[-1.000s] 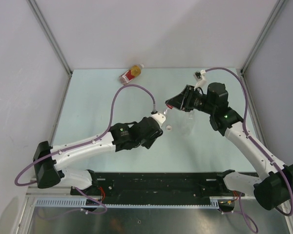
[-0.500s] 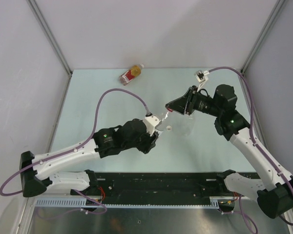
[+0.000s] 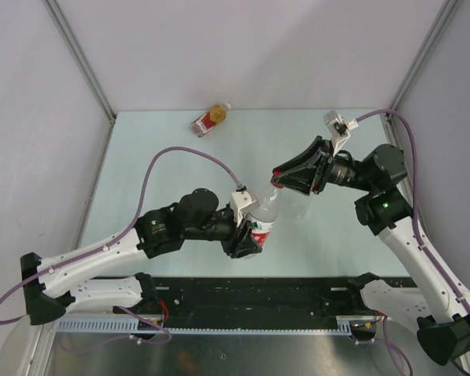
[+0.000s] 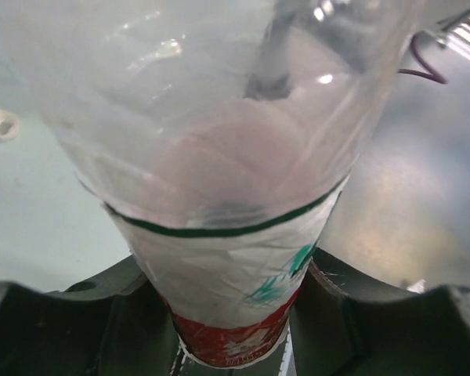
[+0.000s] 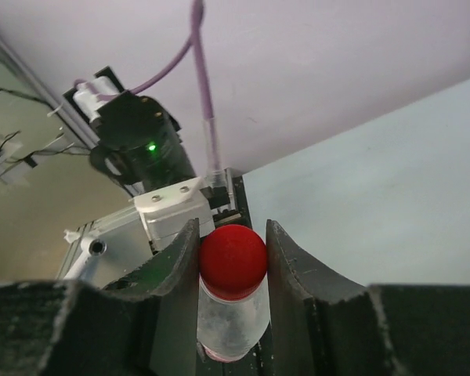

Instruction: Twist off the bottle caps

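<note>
We note the left gripper (image 3: 249, 235) clamped around the labelled clear bottle (image 3: 265, 213), held tilted over the pale green table (image 3: 141, 180); its label is white with a green line, green marks and a red band, writing unreadable. The smaller amber bottle (image 3: 211, 119) lies at the table's far edge, its red-yellow label too small to read. The right gripper (image 3: 280, 179) pinches the tilted bottle's red cap (image 5: 233, 257).

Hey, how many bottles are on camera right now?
3: the labelled bottle held at centre, a clear unlabelled bottle just right of it, and an amber bottle lying far back. None seems hidden.
</note>
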{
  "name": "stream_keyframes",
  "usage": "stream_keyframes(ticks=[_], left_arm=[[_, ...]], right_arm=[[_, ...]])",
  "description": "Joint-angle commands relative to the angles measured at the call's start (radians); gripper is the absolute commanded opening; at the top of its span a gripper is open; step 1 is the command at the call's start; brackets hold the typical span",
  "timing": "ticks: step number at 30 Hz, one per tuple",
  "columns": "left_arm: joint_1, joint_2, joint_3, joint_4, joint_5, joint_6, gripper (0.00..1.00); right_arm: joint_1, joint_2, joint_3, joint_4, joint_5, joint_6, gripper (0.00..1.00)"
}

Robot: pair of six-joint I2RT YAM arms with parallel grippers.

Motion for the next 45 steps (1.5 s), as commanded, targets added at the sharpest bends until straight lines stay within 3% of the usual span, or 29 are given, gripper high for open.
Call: stream_keyframes(ticks=[1, 14, 19, 25, 30, 42, 45], left_arm=[[-0.007, -0.051, 0.025, 0.22, 0.228, 0.056, 0.0], [-0.007, -0.071, 0.053, 0.333, 0.55, 0.04, 0.0], [-0.007, -0.069, 0.049, 0.351, 0.575, 0.031, 0.0], [-0.007, -0.074, 0.027, 0.354, 0.52, 0.025, 0.0], [-0.007, -0.082, 0.005, 0.355, 0.469, 0.025, 0.0], [-0.005, -0.138, -0.062, 0.353, 0.275, 0.042, 0.01], [-0.006, -0.154, -0.074, 0.348, 0.227, 0.046, 0.02]], right_arm=[[0.011, -0.024, -0.006, 0.079, -0.137, 0.006, 0.0], [0.049, -0.065, -0.006, 0.295, -0.291, 0.098, 0.0], [0.063, -0.08, -0.006, 0.312, -0.286, 0.104, 0.0], [0.063, -0.075, -0.006, 0.288, -0.253, 0.106, 0.1], [0.063, -0.074, -0.005, 0.29, -0.225, 0.112, 0.3], [0.051, -0.076, -0.006, 0.296, -0.168, 0.124, 0.94], [0.042, -0.079, -0.006, 0.289, -0.148, 0.124, 0.99]])
